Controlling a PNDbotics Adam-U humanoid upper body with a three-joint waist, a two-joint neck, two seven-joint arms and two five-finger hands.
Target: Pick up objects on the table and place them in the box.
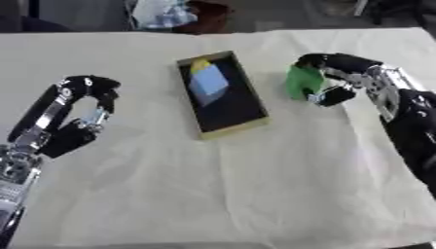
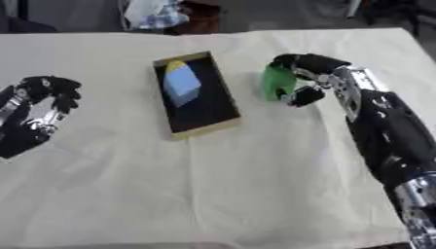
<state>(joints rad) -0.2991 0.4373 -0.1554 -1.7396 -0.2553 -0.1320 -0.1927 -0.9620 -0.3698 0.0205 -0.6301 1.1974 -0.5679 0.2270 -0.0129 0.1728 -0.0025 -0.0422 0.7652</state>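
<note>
We look down on a table (image 1: pixel 255 194) draped in a pale, creased cloth, with a shallow dark box (image 1: pixel 223 96) edged in light wood lying near the middle, its long side running away from us and slightly askew. Inside the box, toward its far end, we already see a light blue block (image 1: pixel 208 82) with a small yellow piece (image 1: pixel 200 64) touching it just beyond, so part of the job looks done. Just to the right of the box, our right hand (image 2: pixel 299 78) has its fingers and thumb curled around a green block (image 2: pixel 276 82), which sits at or just above the cloth; we cannot tell whether it has left the surface. Our left hand (image 1: pixel 81 116) hangs over the cloth well to the left of the box, its fingers curled in toward the thumb with nothing between them. We see no other loose pieces on the cloth, so we judge that the green block is the last item, and what remains is carrying it over the box's rim and letting go.
</note>
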